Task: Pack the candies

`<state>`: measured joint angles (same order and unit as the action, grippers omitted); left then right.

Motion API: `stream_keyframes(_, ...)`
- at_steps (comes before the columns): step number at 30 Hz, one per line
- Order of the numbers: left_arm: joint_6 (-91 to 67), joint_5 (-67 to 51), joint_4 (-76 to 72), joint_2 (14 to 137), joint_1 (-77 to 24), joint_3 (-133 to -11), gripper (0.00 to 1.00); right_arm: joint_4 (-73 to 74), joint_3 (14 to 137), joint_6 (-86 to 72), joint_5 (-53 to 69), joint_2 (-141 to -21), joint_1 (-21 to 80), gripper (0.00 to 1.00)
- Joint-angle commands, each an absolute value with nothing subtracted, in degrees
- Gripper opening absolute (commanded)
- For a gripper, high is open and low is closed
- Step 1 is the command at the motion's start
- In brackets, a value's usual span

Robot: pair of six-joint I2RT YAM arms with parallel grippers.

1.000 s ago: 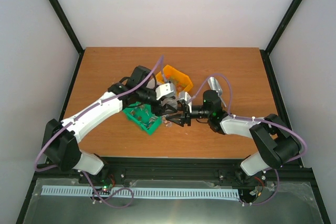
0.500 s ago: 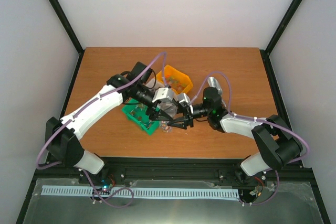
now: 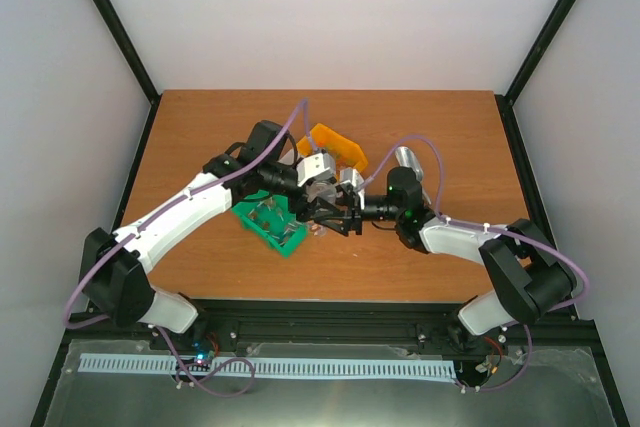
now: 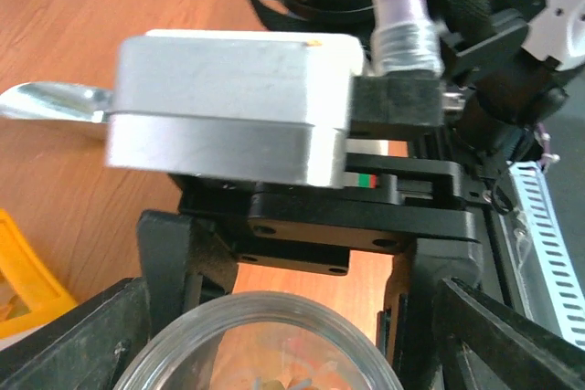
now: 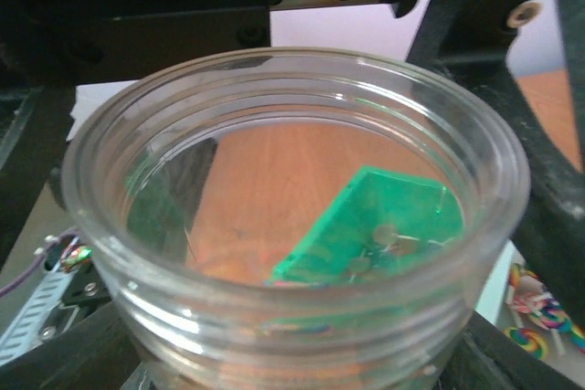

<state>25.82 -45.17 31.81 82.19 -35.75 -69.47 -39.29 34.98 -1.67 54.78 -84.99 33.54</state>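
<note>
Both wrists have risen slightly, and the left gripper [image 3: 322, 209] has spread its jaws wider. From above, it meets the right gripper [image 3: 345, 219] nose to nose just right of the green bin [image 3: 270, 227], with the metal scoop [image 3: 405, 161] beyond.

Left wrist view: its fingers stand apart either side of a clear plastic jar [image 4: 265, 340], while the right gripper's black fingers clasp that jar.

Right wrist view: the held jar fills the gap; candies [image 5: 537, 306] lie outside it at lower right, and more show through its wall in the green bin
</note>
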Motion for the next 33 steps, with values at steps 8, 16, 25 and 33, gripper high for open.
stream_keyframes(8,13.85,-36.93,26.78,81.64,-35.86,-68.48,0.79,-45.47,33.75,-4.45,44.64,-84.33,31.81,0.08)
stream_keyframes(16,14.49,-37.26,25.72,81.61,-35.86,-68.01,0.64,-41.98,34.28,-2.4,45.61,-84.07,31.82,0.08)
stream_keyframes(25,32.98,-57.82,41.22,81.54,-35.86,-71.44,0.5,-40.34,36.24,-1.77,63.8,-83.65,31.29,0.08)
stream_keyframes(33,54.61,-73.21,63.85,83.51,-35.85,-78.56,0.49,-53.94,36.74,-13.77,71.86,-84.78,31.33,0.07)
